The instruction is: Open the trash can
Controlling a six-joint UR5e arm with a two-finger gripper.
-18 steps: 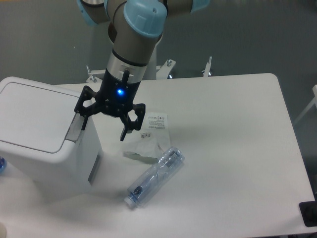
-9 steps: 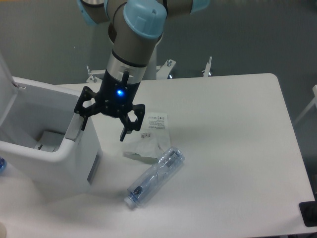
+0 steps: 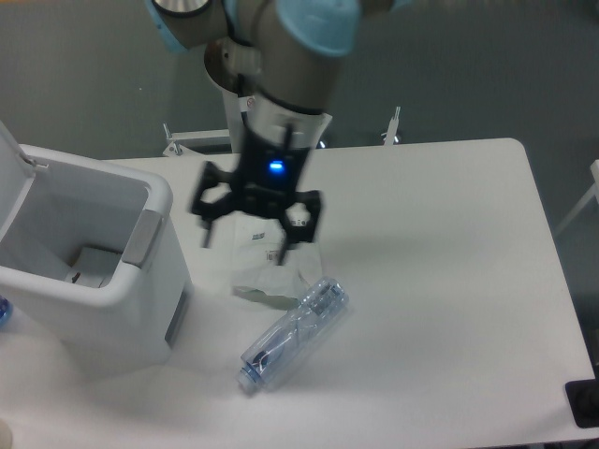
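Note:
The white boxy trash can [image 3: 89, 290] stands at the table's left edge with its lid [image 3: 9, 145] swung up at the far left, so the inside shows. Its grey push tab [image 3: 140, 238] sits on the right rim. My gripper [image 3: 245, 245] hangs to the right of the can, apart from it, well above the table. It is open, and nothing is between its black fingers.
A clear plastic bottle [image 3: 292, 334] lies on the white table [image 3: 440, 281] below the gripper. A crumpled clear wrapper with a label [image 3: 271, 271] lies under the gripper. A dark object [image 3: 585, 402] shows at the lower right corner.
The can's lid went from shut to open a second ago. Since half a second ago my gripper has moved right, away from the push tab.

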